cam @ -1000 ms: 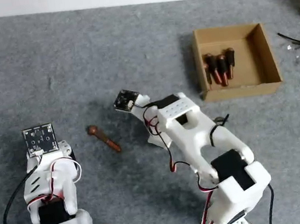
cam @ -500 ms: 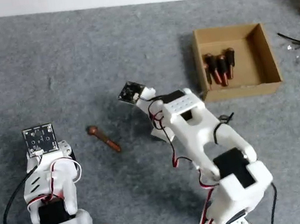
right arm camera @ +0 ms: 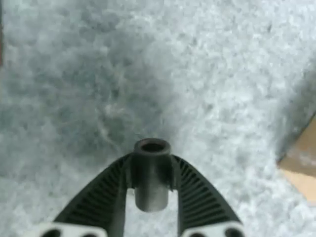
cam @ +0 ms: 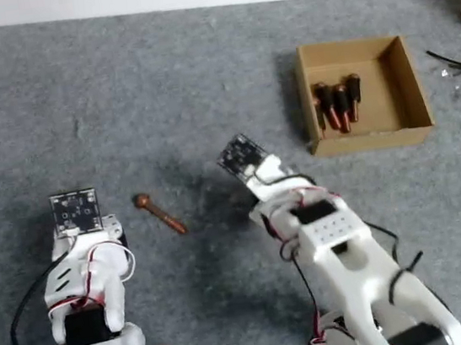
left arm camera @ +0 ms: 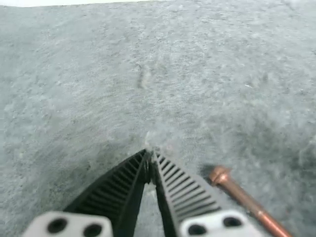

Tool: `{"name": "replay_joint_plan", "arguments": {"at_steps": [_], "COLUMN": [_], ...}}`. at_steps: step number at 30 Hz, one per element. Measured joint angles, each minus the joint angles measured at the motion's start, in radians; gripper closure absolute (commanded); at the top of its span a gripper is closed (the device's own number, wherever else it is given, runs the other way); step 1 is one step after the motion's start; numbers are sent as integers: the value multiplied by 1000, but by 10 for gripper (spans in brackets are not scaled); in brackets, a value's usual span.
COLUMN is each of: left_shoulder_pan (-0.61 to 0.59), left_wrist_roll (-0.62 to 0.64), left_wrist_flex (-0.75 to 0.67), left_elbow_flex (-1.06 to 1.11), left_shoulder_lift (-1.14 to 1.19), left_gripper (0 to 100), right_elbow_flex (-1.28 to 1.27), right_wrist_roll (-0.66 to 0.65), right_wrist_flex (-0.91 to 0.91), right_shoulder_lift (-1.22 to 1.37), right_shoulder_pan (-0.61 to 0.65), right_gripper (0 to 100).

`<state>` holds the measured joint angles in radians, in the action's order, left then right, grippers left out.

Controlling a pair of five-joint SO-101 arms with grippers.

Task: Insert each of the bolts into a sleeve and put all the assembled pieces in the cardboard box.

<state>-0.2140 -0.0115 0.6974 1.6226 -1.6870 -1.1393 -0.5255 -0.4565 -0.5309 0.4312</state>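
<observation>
My right tool (right arm camera: pixel 152 165) grips a dark sleeve (right arm camera: pixel 152 195) above the grey counter (cam: pixel 118 94), while my left tool (left arm camera: pixel 149 157), pinched shut and empty, sits beside the loose copper bolt (cam: pixel 161 216), which I judge it must pick up next for insertion.

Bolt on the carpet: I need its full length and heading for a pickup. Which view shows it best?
The high view: the bolt lies whole on the carpet, head at its left end. The left wrist view catches its head and part of the shank, beside the shut left gripper.
</observation>
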Motion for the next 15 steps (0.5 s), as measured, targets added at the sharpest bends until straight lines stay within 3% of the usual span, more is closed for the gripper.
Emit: {"name": "replay_joint_plan", "arguments": {"at_steps": [15], "left_shoulder_pan": [86], "left_wrist_roll": [0], "left_wrist_flex": [-78], "left_elbow_flex": [38], "left_shoulder_lift": [0], "left_gripper": [993], "right_elbow_flex": [-126], "right_wrist_roll": [75], "right_wrist_flex": [49], "right_shoulder_lift": [-199], "right_shoulder_pan": [-3], "right_gripper": [993]}}
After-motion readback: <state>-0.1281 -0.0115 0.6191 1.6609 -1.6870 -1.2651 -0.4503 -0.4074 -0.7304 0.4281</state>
